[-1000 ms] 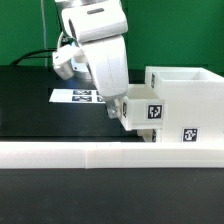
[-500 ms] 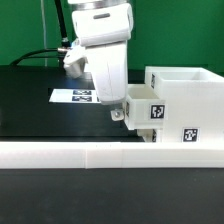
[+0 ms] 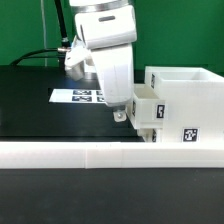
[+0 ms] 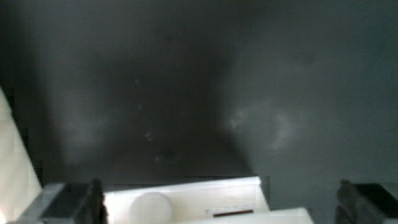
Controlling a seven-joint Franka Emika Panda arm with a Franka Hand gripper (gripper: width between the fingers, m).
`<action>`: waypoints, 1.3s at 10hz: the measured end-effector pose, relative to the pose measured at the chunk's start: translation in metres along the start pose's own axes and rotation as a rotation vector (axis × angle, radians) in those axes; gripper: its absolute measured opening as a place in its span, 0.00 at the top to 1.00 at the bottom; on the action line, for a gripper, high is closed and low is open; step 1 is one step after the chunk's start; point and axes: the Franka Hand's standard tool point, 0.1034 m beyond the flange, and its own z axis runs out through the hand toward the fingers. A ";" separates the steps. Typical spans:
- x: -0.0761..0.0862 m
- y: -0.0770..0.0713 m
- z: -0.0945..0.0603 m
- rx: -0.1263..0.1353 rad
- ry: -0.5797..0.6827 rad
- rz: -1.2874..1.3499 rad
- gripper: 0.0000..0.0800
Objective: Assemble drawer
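The drawer's tall white casing stands at the exterior view's right with a square tag low on its front. One small white tray sits partly inside the casing, its knob pointing to the exterior view's left. My gripper hangs over the tray's outer end and covers much of it. In the wrist view the tray's front and its round knob lie between my gripper's dark fingers. The jaws stand wide apart, with a gap on one side of the tray. The second tray is just below the first.
A long white rail runs across the front of the black table. The marker board lies flat behind the arm. A green wall closes the back, and a black cable hangs at the exterior view's left.
My gripper has moved toward the exterior view's right. The tray has slid further into the casing, and its tag is still plainly visible.
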 end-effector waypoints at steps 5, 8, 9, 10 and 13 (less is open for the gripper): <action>0.010 0.004 0.003 0.006 -0.028 -0.036 0.19; 0.015 0.004 0.006 0.008 -0.044 0.024 0.19; 0.015 0.003 0.006 0.008 -0.044 0.026 0.19; 0.014 0.003 0.007 0.009 -0.044 0.028 0.19; 0.014 0.003 0.007 0.009 -0.043 0.022 0.19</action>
